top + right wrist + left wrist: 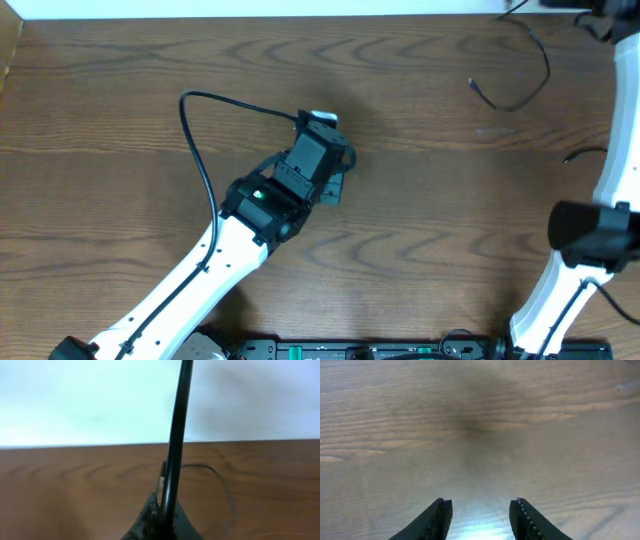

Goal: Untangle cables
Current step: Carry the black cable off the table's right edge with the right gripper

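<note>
We saw the black cable [545, 70] near the table's far right corner. It came down from that corner, bowed out toward the right edge and curled back to a small plug end lying flat on the wood. In the right wrist view the same cable [177, 425] rose straight up out of the right gripper [160, 520]. Its fingers were clenched tight around it, with more of the cord arcing across the table behind. The held stretch sat right between the fingertips, while the loose plug end lay well apart from them.

A second thin black strand [585, 154] showed close to the right edge beside the right arm [590, 240]. We could not tell whether it belonged to the same cord. A faint pale streak [495, 130] lay just nearer than the plug end, and it was too dim for us to say whether it was the white cord.

The left gripper [481, 502] stood well apart from all of this, near the middle of the table [120, 200]. Its fingers were parted and grasping nothing, with only bare wood grain between and ahead of them. The thicker black lead [195, 140] looping off the left arm [200, 270] was part of the robot.
</note>
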{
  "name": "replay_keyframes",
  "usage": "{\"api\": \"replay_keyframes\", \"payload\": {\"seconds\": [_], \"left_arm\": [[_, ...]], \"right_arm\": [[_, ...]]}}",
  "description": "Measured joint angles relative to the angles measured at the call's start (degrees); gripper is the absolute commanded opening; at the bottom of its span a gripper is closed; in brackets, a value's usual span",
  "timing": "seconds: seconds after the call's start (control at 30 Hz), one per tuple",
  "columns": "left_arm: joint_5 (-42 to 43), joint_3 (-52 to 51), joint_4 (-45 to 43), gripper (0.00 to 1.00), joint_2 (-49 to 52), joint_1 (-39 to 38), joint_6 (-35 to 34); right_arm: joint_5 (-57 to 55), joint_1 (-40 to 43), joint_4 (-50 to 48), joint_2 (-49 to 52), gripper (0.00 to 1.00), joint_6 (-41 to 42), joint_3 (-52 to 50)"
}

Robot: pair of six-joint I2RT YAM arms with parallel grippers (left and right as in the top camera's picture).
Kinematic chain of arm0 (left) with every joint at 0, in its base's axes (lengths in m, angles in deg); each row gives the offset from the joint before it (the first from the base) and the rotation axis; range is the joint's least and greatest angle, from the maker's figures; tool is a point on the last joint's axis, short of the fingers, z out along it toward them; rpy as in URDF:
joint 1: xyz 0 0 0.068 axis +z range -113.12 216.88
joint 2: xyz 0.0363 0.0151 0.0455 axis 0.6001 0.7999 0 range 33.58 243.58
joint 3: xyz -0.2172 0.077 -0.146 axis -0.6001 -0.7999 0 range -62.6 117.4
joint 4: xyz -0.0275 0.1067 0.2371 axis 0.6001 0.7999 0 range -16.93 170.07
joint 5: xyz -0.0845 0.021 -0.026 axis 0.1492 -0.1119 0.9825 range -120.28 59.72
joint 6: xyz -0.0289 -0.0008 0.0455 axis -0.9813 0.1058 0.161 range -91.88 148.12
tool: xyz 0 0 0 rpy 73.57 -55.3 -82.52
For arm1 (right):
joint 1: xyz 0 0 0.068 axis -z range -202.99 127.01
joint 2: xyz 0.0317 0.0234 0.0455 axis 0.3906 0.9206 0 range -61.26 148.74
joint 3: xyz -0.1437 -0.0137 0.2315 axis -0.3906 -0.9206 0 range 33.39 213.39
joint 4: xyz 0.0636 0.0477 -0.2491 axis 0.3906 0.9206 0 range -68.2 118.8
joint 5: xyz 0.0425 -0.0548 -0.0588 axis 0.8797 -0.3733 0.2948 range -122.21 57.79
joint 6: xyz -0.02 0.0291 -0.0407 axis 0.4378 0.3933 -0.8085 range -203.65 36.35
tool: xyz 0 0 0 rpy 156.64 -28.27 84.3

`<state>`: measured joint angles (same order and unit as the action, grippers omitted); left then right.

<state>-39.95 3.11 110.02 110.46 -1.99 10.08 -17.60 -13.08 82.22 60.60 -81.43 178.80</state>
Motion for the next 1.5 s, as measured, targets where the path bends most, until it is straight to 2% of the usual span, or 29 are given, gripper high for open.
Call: {"api": "replay_keyframes", "payload": {"seconds": [0.3,0.47,0.9,1.1,1.5], "left_arm": [[0.39,0.00,0.24,0.42,0.02,-4.15,0.00],[0.37,0.02,0.07,0.42,0.02,-4.85,0.00],[0.37,0.02,-1.70,0.42,0.02,-5.11,0.00],[0.37,0.00,-1.42,0.42,0.02,-5.14,0.00],[0.37,0.00,-1.57,0.42,0.02,-5.18,-0.02]], "right_arm": [[-0.74,17.55,-5.33,2.47,0.01,3.26,3.89],[-1.53,23.63,-5.35,2.49,0.01,1.81,4.13],[-0.02,19.78,-9.77,12.26,0.01,0.15,4.74],[-0.74,18.49,-11.78,12.44,0.01,0.31,4.87],[-17.77,18.73,-10.40,12.57,0.01,-1.20,4.87]]}}
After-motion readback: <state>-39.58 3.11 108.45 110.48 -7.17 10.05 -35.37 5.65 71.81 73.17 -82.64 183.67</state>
